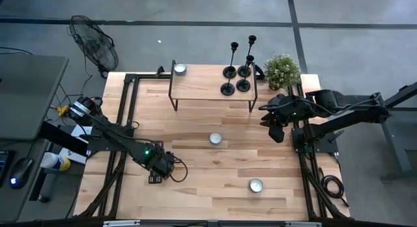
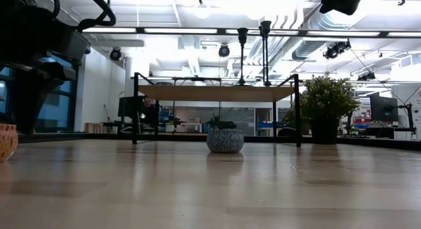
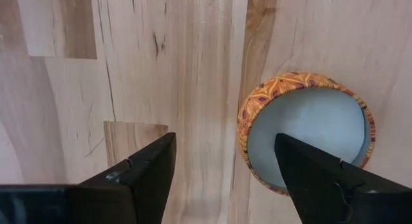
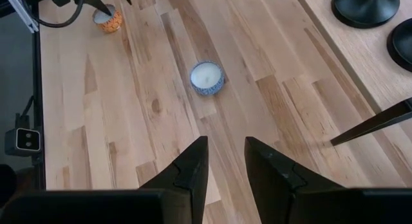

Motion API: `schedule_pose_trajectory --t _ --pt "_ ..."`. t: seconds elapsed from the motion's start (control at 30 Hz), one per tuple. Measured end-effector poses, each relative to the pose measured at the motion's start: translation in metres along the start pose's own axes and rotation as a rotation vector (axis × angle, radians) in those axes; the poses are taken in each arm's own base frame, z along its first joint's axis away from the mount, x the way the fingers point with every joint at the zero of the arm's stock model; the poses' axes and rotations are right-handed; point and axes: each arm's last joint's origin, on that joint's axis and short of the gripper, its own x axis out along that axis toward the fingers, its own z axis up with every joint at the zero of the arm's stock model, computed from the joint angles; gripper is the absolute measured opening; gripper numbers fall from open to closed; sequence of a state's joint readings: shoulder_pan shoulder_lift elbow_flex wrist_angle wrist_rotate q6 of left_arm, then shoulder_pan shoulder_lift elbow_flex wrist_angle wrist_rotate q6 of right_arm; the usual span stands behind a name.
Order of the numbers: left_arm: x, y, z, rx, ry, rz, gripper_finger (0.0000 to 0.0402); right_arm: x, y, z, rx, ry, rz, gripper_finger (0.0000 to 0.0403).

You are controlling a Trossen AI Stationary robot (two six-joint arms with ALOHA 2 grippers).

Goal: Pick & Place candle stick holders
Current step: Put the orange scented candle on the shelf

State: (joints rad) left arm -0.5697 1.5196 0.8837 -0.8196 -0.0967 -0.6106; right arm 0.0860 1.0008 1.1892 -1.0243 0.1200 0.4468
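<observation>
Bright overhead strip lights, ceiling glare, soft tabletop shadows

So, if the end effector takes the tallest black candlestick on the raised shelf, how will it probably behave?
The tallest candlestick would probably tip easily: its stem is long and thin above a small disc base. It looks rigid, like metal, so it should not bend. It stands close to three other candlesticks on the shelf, so a tilt may well knock a neighbour.
</observation>
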Motion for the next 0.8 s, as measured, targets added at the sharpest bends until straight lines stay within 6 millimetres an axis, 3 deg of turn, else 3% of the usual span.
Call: schedule_pose_trajectory --t 0.43,0.8 --pt "0.0002 -0.0006 0.0001 -0.001 0.003 -0.014 0.0145 0.0000 -0.0001 0.0000 -0.002 -0.001 -0.003 0.0094" --pt "0.0004 -0.0011 -0.0003 -0.001 0.017 -0.033 0.0090 0.0000 -0.0003 0.0001 -0.010 -0.004 -0.010 0.0094"
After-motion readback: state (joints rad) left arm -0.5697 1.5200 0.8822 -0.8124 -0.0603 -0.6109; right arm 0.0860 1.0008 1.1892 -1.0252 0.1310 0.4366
